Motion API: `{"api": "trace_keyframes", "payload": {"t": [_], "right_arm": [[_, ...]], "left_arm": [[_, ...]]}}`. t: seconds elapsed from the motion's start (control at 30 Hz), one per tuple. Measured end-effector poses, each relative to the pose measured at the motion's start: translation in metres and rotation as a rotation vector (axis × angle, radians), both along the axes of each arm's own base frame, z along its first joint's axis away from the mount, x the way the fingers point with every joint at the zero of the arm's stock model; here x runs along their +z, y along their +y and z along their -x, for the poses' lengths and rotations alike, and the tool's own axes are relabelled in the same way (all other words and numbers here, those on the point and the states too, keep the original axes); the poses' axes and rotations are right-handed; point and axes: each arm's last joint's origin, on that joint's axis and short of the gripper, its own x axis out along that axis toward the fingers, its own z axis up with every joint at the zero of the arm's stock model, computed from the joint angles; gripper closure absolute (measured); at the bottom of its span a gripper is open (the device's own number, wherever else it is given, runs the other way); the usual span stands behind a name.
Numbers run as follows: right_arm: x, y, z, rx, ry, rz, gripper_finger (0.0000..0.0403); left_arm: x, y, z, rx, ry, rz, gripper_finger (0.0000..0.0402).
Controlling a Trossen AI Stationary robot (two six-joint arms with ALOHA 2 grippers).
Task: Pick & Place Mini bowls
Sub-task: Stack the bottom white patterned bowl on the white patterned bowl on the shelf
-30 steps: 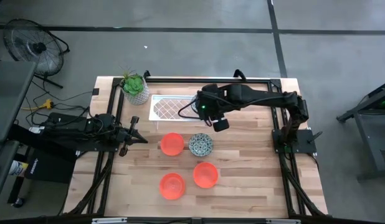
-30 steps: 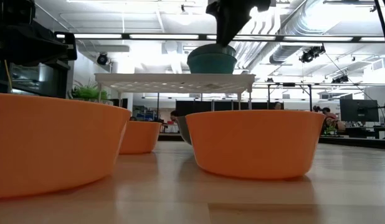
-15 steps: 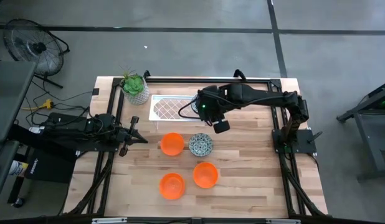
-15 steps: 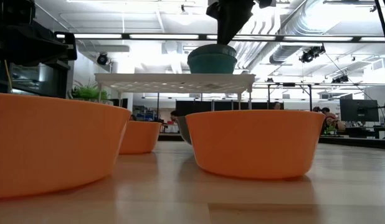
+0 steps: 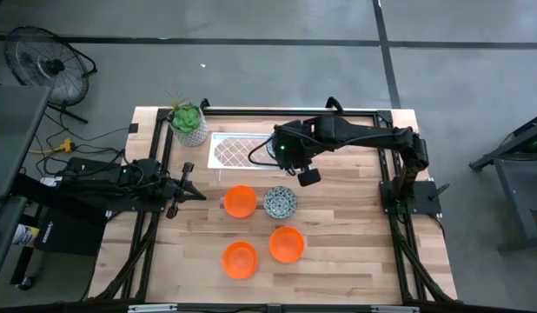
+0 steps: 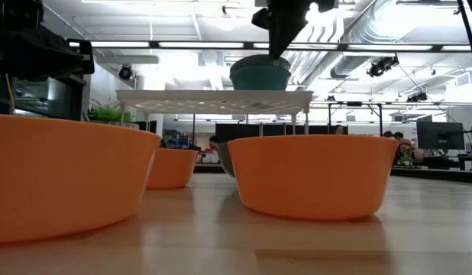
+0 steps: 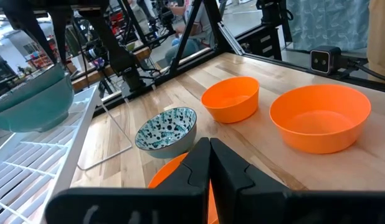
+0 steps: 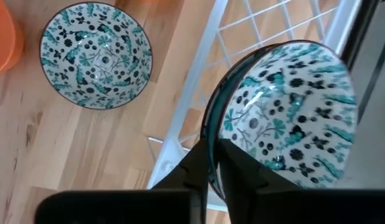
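Right tool (image 8: 212, 163), frame centre of the high view, pinches the rim of a patterned mini bowl (image 8: 286, 112) resting on the white lattice rack (image 5: 242, 150). Left tool (image 5: 192, 194), fingers closed on nothing, waits at table's left. Nearest, lower centre: two orange mini bowls (image 5: 241, 259) (image 5: 287, 244). Beyond, mid-table: orange bowl (image 5: 241, 201) beside a second patterned bowl (image 5: 280, 202). Potted plant (image 5: 188, 123), upper left.

Pale wood tabletop (image 5: 338, 252), planked, smooth with a soft satin sheen. Glossy glazed look on patterned bowl (image 8: 96, 55) and its twin (image 8: 286, 112) on the white coated wire rack (image 5: 238, 149) at 12 o'clock. Smooth, slightly shiny orange bowls (image 7: 320, 118), maybe plastic. Matt black pincer (image 7: 210, 163) fingers.
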Motion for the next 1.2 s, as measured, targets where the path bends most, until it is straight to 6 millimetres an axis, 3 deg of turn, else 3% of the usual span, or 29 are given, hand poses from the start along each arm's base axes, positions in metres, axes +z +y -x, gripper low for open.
{"api": "trace_keyframes", "payload": {"t": [0.43,1.03,1.2], "right_arm": [[0.0002,-0.0011,-0.0003,-0.014,-0.001,0.040,0.0401],[-0.0045,-0.0043,-0.0035,-0.015,0.007,0.003,0.0402],[-0.0046,-0.0044,-0.0034,-0.014,0.010,0.007,0.0386]], "left_arm": [[-0.0001,0.0000,0.0000,0.000,0.000,0.000,0.0401],[-0.0001,0.0000,0.0000,0.000,0.000,0.000,0.0401],[-0.0001,0.0000,0.0000,0.000,0.000,0.000,0.0401]]}}
